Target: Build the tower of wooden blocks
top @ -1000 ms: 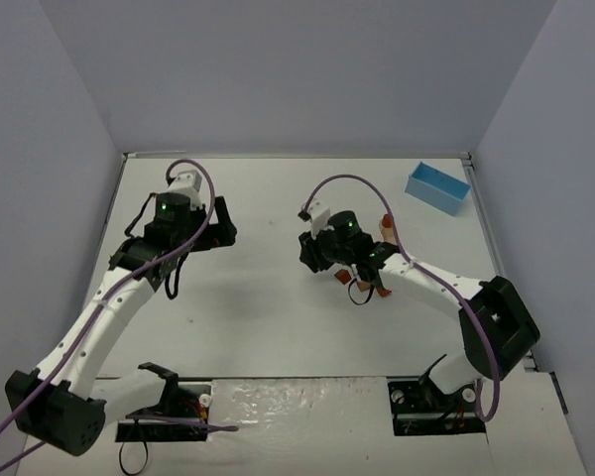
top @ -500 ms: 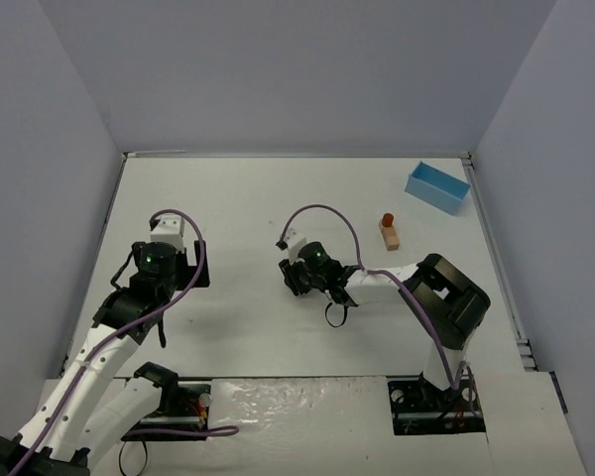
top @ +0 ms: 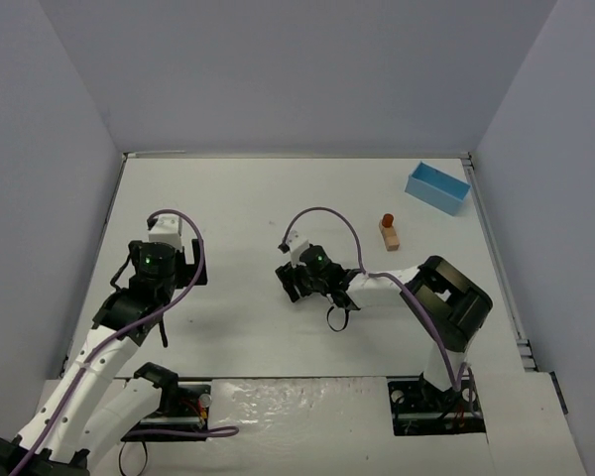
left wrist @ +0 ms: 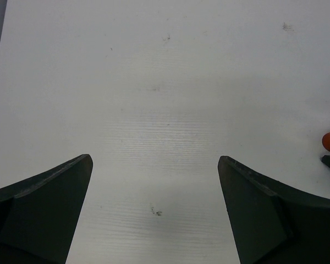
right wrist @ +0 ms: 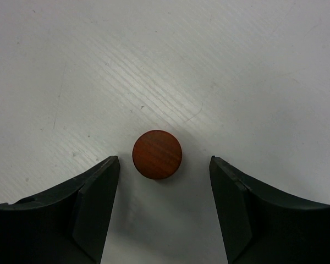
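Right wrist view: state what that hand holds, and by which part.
Nothing. The right hand is open; the round reddish block stands between its fingers, with a gap on each side.

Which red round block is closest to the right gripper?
The red round block lying alone on the table, between the open fingers of the right gripper. The other red one tops a tan block near the blue box, far away.
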{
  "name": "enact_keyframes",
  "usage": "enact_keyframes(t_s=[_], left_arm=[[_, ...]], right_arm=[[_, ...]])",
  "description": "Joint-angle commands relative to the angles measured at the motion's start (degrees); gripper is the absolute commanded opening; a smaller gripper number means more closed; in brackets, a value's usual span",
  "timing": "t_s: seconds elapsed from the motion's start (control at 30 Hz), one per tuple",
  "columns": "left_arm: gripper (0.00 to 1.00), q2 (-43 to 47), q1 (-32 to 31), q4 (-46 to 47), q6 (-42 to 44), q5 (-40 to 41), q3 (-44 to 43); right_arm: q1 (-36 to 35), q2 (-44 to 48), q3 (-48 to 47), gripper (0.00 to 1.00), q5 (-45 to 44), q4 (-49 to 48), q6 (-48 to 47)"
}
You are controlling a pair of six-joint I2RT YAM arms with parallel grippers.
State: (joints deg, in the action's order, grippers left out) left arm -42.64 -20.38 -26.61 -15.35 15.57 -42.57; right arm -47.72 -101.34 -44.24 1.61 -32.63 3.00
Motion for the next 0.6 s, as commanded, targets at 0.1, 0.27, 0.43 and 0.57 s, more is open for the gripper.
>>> enact_keyframes(t_s=[0.1, 0.27, 0.43, 0.57], left_arm=[[0.97, -1.9, 0.1, 2.3, 1.0, 0.1, -2.4], [0.97, -3.1, 0.1, 1.5, 1.1, -0.4, -2.9], [0.97, -3.6, 0.1, 1.2, 1.3, -0.4, -3.2], [0.97, -3.7, 0.1, 1.0, 1.2, -0.4, -3.3]], right_arm=[[-0.3, 5.2, -6.0, 0.66, -0.9, 3.6, -0.5], [-0.4, 3.9, -8.9, 0.62, 0.0, 6.2, 0.3], [-0.3, 2.3, -11.0, 0.58, -0.8, 9.3, 0.8], [-0.4, 1.1, -12.2, 0.57, -1.1, 10.8, 1.5]])
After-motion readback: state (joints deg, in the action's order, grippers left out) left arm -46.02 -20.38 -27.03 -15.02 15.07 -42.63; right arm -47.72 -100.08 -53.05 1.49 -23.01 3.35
